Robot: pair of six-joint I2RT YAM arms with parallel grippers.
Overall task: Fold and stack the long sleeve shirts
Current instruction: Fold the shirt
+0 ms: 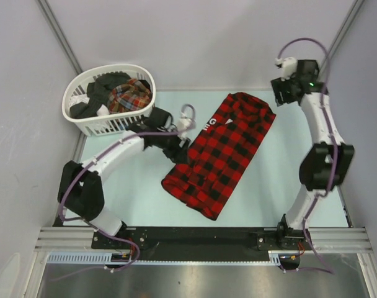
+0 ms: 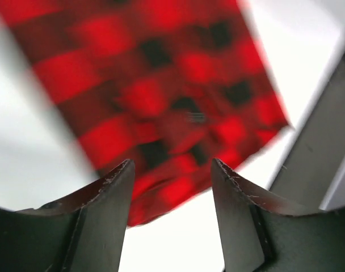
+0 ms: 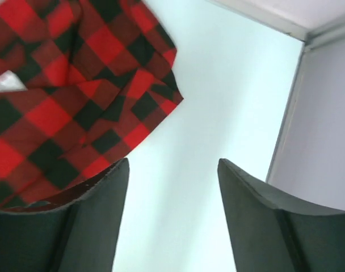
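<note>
Centre of the top view, red-and-black checked shirt [image 1: 222, 155] lies diagonally on the table [image 1: 139, 198], folded to a long narrow panel, probably one more fold due; finer plaid shirt [image 1: 131, 94] sits unfolded in white basket [image 1: 105, 127], upper left; no stack yet; left gripper [image 2: 171, 170] spread, empty, over the shirt's edge; right gripper [image 3: 172, 170] spread, empty, beside the collar end.

Lab cell, white walls [image 1: 195, 37], aluminium rail [image 1: 64, 238]
</note>
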